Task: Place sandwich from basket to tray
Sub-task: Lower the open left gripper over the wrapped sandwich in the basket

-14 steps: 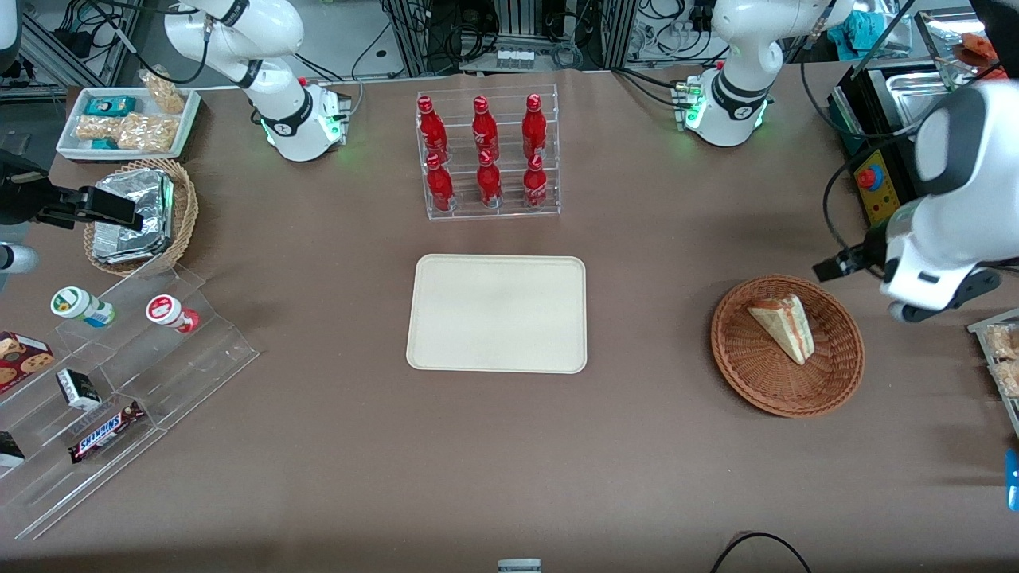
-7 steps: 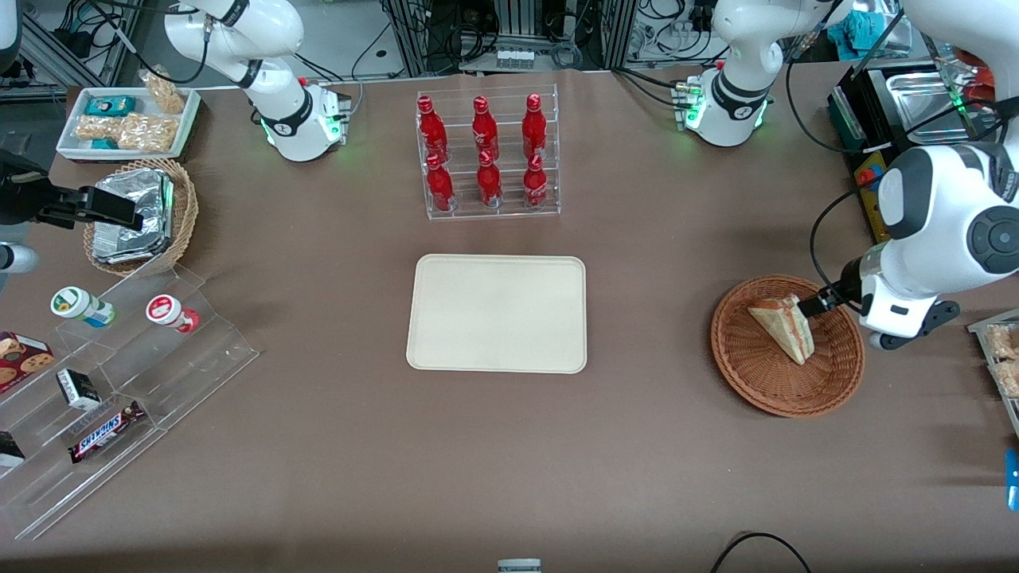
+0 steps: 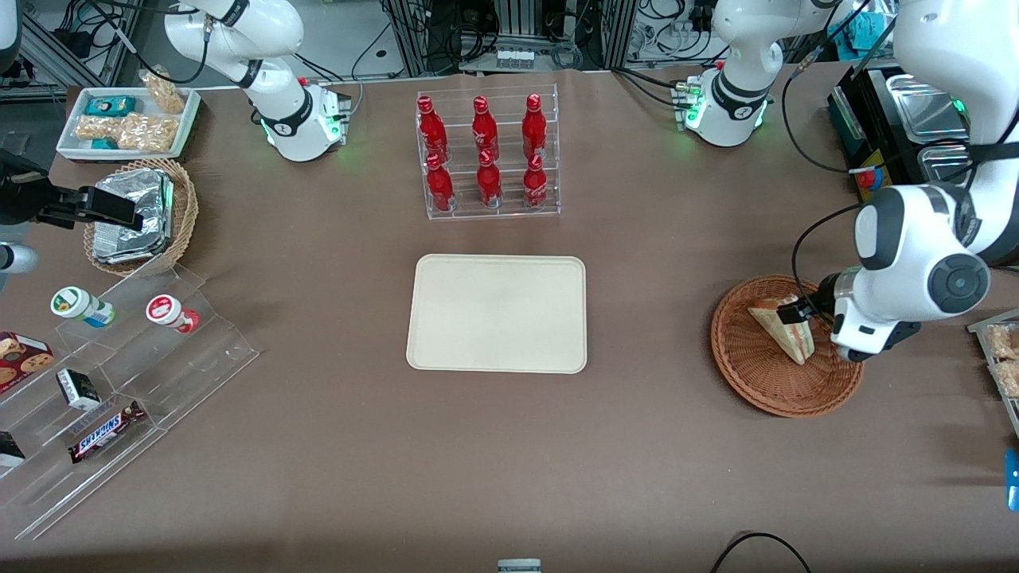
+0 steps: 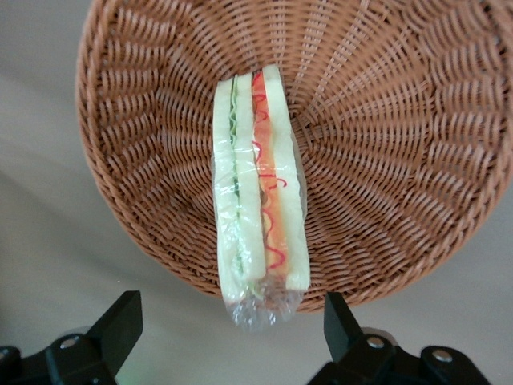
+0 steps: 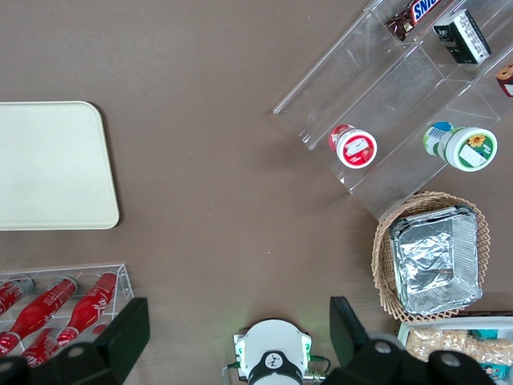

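The sandwich, a plastic-wrapped white wedge with orange and green filling, lies in the shallow reddish-brown basket toward the working arm's end of the table. My gripper hangs low over the basket at the sandwich's thick end. In the left wrist view the gripper is open, its black fingertips wide apart on either side of the sandwich's crinkled wrap end, not touching it. The basket holds nothing else. The cream tray lies bare at the table's middle.
A clear rack of red bottles stands farther from the front camera than the tray. Toward the parked arm's end are a tan basket with foil packets, a white snack tray and a clear stepped shelf. Another snack tray sits beside the basket.
The left arm has swung down and inward. Its gripper moved from outside the basket's rim to low over the sandwich's thick end. The sandwich has not moved.
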Robot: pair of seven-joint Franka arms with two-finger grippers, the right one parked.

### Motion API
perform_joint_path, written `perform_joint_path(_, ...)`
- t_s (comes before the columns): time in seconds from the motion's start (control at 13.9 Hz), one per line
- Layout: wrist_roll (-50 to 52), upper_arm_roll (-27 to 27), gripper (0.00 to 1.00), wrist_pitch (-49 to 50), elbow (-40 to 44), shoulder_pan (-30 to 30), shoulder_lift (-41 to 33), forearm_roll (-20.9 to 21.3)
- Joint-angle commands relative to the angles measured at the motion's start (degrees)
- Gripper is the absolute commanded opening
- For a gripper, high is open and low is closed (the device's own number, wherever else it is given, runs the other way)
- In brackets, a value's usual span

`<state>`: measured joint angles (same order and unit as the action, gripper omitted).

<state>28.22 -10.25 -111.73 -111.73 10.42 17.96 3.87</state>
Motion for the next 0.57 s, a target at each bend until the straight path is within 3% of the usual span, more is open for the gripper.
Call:
perform_joint_path(0.0,0.52,-0.29,1.0,-0.68,0.28,0.3,1.02,-0.36)
perform_joint_path(0.5,0.26,-0.29,1.0,-3.58,0.81,0.12,6.56,0.52)
